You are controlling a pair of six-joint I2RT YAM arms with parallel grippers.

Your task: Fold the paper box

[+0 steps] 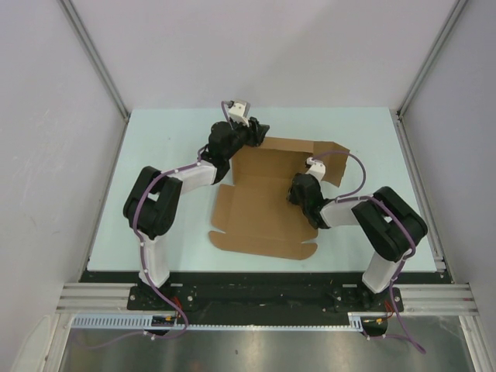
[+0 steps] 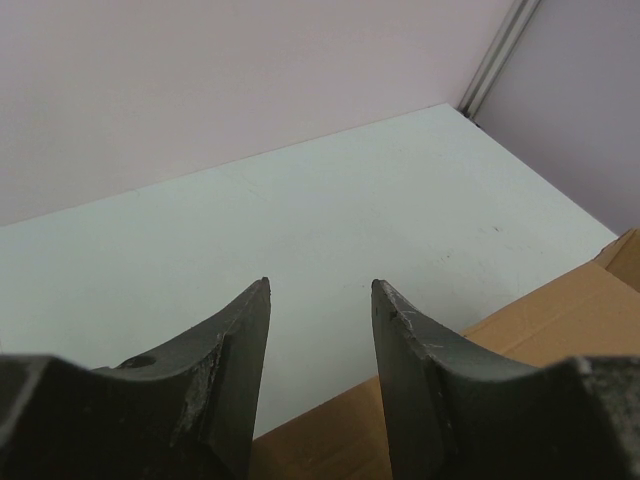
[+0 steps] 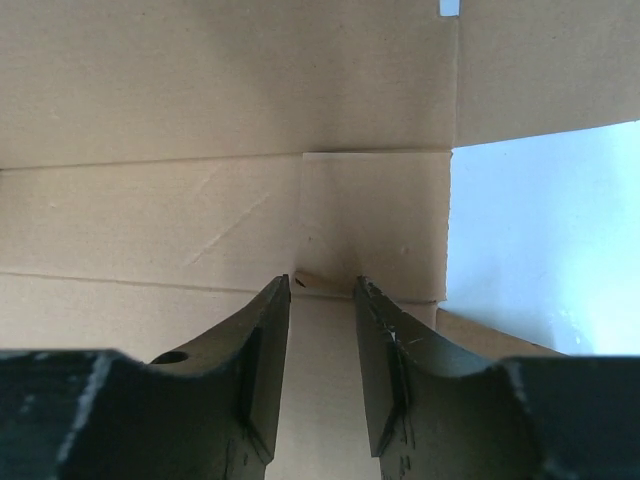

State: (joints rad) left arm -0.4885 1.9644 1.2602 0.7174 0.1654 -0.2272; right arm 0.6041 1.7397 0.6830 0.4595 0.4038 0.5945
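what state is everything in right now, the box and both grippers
paper box: unfolded, near panels flat on the table, far panel raised upright with its flaps
left gripper: open, nothing between its fingers, at the box's far edge
right gripper: open with a narrow gap, nothing gripped, down over the box's panels

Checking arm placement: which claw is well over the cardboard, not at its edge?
The right claw, with the paper box filling most of its wrist view. The left claw hangs at the box's far edge, mostly over the table.
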